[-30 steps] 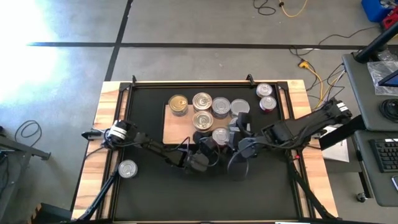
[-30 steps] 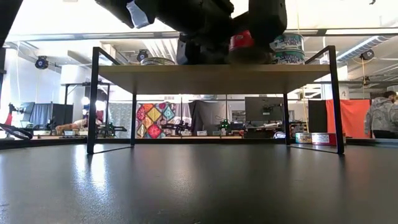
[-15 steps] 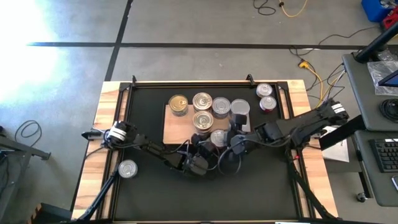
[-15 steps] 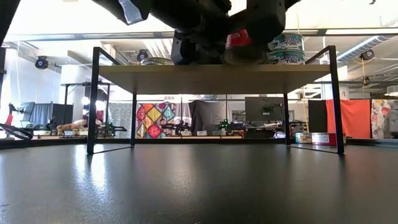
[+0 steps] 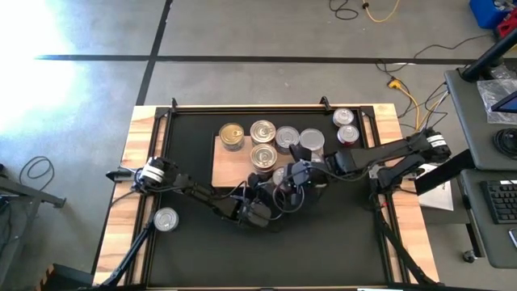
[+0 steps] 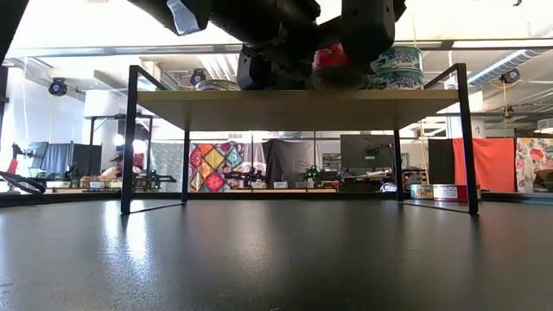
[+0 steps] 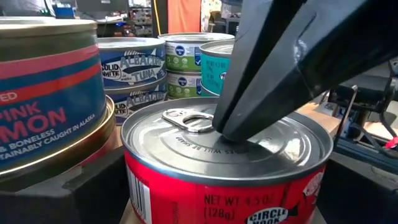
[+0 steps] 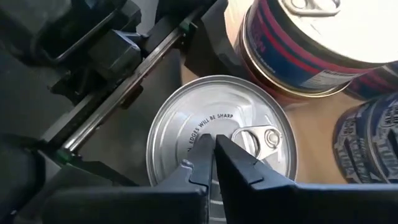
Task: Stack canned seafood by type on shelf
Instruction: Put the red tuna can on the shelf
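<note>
A red-labelled tin (image 7: 224, 186) with a silver pull-tab lid stands on the pale wooden shelf (image 5: 230, 170) at its near edge, and shows in the low view as the red tin (image 6: 333, 65) on the raised board (image 6: 259, 108). My left gripper (image 5: 273, 187) reaches in level from the near left, open, with a finger on either side of this tin. My right gripper (image 8: 214, 149) comes from the right, shut, its tips on the tin's lid. Several other tins (image 5: 262, 133) stand on the shelf farther back. My right gripper presses its shut fingertips (image 7: 239, 127) down on the red tin's lid (image 8: 186, 134), just beside the pull tab. It slants down from above and from the table's right. The tin stands upright on the shelf. My left gripper flanks the tin's wall; whether it touches, I cannot tell.
Two tins (image 5: 345, 125) stand on the black mat at the far right, off the shelf. One tin (image 5: 166, 219) stands on the black mat at the near left. Stacked tuna tins (image 6: 397, 67) stand at the shelf's right end. The shelf rests on black legs (image 6: 127, 138).
My right gripper has gone toward the table's left and down to the red tin, has shut, and has set its tips on the lid. The red tin has sunk a little onto the shelf.
</note>
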